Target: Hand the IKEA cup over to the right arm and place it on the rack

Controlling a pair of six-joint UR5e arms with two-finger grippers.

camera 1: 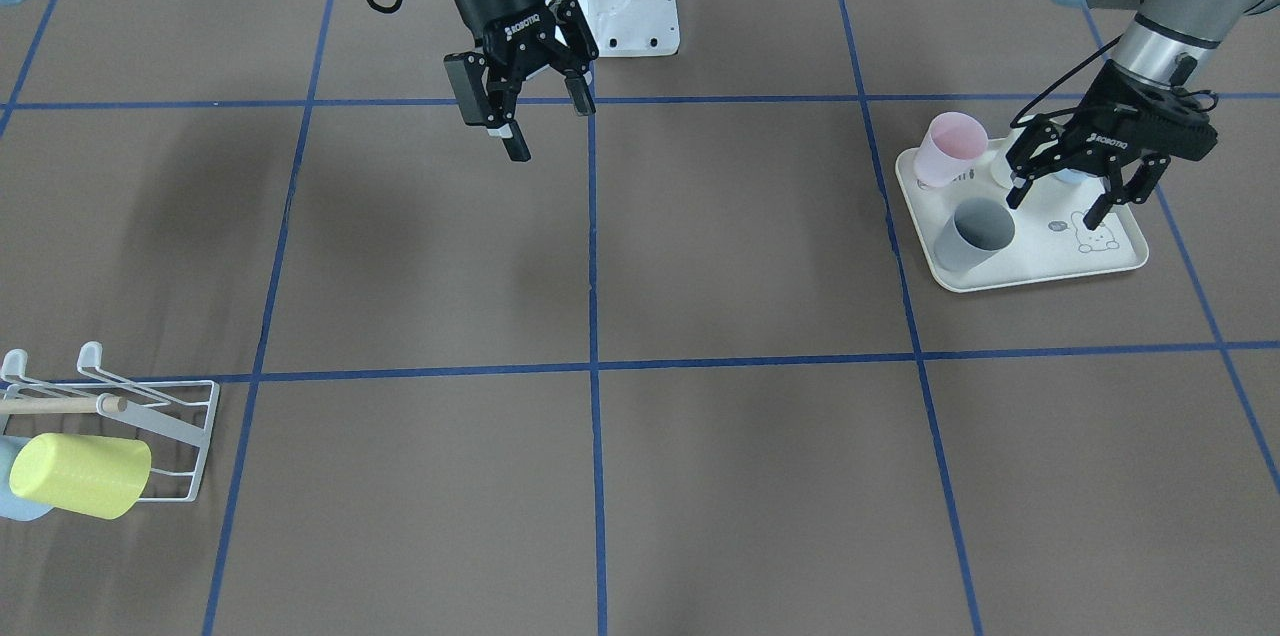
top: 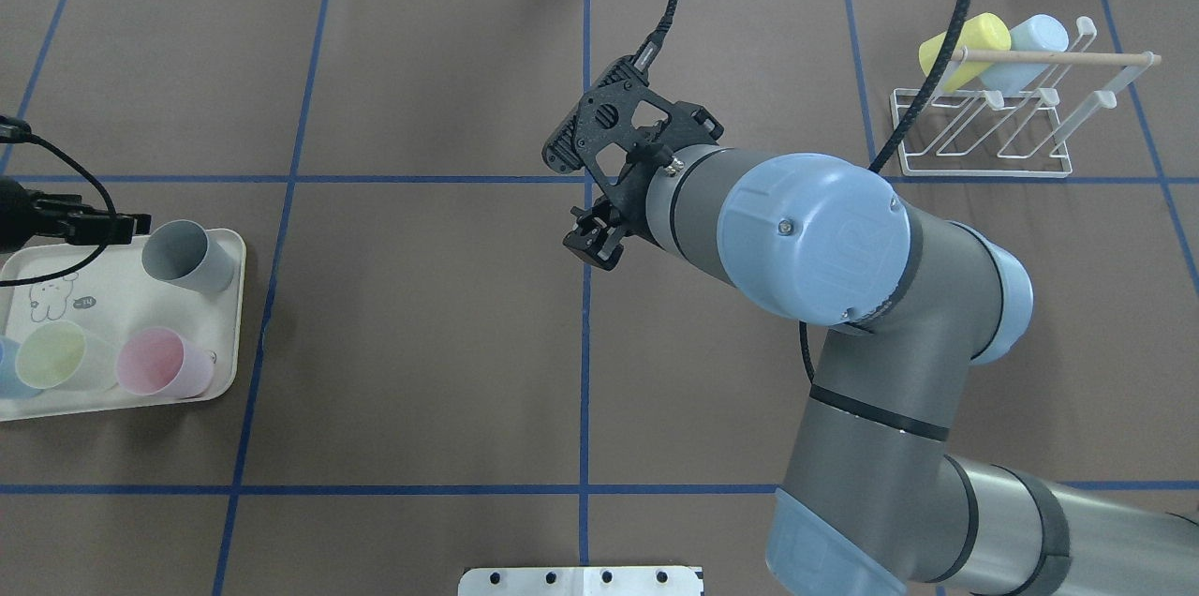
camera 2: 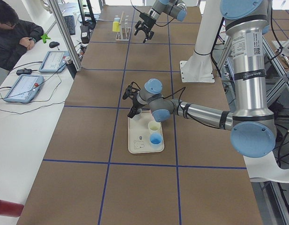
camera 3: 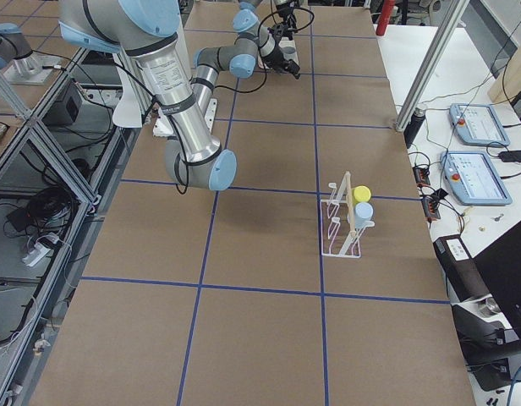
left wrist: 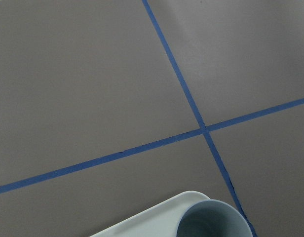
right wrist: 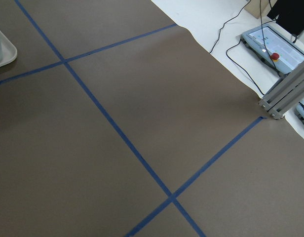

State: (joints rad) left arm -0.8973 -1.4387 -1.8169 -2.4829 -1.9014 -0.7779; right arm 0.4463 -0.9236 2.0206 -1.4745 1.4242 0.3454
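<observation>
Several IKEA cups stand on the cream rabbit-printed tray [camera 1: 1110, 261]: a grey cup [camera 1: 975, 234], a pink cup [camera 1: 950, 148], and in the overhead view a yellow-green cup [top: 56, 355] and a blue cup [top: 5, 366]. My left gripper [camera 1: 1056, 209] is open and empty, hovering over the tray just beside the grey cup. The left wrist view shows the grey cup's rim [left wrist: 213, 219]. My right gripper [camera 1: 540, 121] is open and empty, held above the table's middle. The white wire rack [camera 1: 190, 436] holds a yellow cup [camera 1: 80, 476] and a light-blue cup [top: 1035, 38].
Blue tape lines [camera 1: 592, 316] cross the brown table cover. The white robot base [camera 1: 640, 6] stands at the table's robot side. A long black cable [top: 923, 99] hangs from the right arm near the rack. An operator [camera 2: 15, 33] and tablets sit beside the table.
</observation>
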